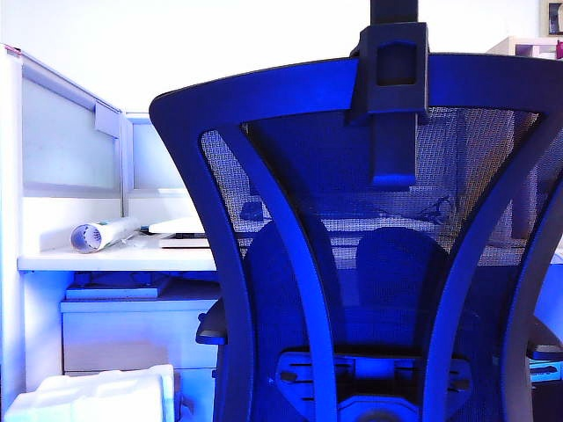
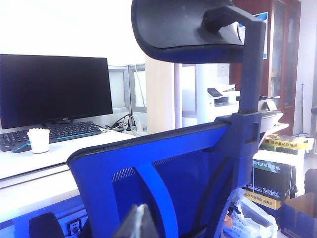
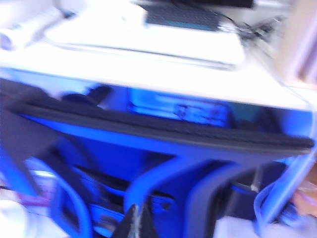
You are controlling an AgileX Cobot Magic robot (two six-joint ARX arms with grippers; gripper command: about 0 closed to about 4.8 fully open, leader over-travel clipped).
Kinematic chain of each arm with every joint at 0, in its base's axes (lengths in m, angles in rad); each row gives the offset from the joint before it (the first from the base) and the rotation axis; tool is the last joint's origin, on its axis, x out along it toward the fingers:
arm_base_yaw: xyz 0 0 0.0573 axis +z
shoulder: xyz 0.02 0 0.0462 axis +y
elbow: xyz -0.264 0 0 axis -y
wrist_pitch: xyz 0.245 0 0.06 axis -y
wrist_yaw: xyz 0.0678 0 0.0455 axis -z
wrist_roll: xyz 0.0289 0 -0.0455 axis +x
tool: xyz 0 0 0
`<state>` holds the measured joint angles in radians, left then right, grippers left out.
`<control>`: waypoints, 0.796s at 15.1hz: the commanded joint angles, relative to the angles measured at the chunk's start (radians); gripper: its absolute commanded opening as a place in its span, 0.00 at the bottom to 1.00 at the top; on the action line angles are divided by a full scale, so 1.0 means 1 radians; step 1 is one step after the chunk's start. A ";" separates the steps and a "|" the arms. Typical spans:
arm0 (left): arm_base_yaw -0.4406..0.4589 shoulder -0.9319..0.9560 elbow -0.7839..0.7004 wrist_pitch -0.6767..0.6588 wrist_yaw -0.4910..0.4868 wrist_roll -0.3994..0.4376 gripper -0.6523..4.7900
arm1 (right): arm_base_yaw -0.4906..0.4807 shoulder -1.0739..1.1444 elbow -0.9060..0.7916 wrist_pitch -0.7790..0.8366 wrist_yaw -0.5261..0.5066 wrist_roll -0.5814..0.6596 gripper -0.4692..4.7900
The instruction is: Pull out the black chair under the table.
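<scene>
The black chair (image 1: 290, 114) fills the exterior view; its mesh back and curved frame look blue, and no gripper shows there. Beyond it is the white table (image 1: 114, 259). In the left wrist view my left gripper (image 2: 138, 218) is shut and empty. It sits just behind the chair back (image 2: 148, 153), below the headrest (image 2: 183, 29). In the blurred right wrist view my right gripper (image 3: 136, 223) is shut on nothing. It hangs behind and above the chair's top rail (image 3: 163, 131), with the table top (image 3: 148, 74) beyond. Whether either gripper touches the chair does not show.
On the table stand a monitor (image 2: 54, 87), a keyboard (image 2: 64, 131), a white cup (image 2: 38, 140) and a paper roll (image 1: 97, 236). A white drawer cabinet (image 1: 132, 334) sits under the table at the left. Cartons of paper (image 2: 275, 178) stand beside the chair.
</scene>
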<state>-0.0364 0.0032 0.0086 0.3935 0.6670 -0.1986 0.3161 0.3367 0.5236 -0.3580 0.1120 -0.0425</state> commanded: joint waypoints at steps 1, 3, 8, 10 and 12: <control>0.001 0.000 0.001 0.014 0.000 0.004 0.11 | -0.149 -0.001 0.000 0.012 -0.146 -0.023 0.08; 0.001 0.000 0.001 0.014 -0.001 0.004 0.11 | -0.294 -0.002 -0.001 0.003 -0.324 -0.021 0.08; 0.002 0.000 0.000 -0.118 -0.253 0.171 0.11 | -0.375 -0.241 -0.195 0.087 -0.286 0.088 0.08; 0.001 0.000 0.000 -0.193 -0.325 0.210 0.11 | -0.373 -0.242 -0.204 0.082 -0.259 0.096 0.08; 0.001 0.000 0.000 -0.308 -0.470 0.256 0.11 | -0.373 -0.243 -0.249 0.098 -0.241 0.106 0.08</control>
<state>-0.0364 0.0032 0.0086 0.1104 0.2531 0.0383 -0.0578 0.0933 0.2806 -0.2829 -0.1364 0.0540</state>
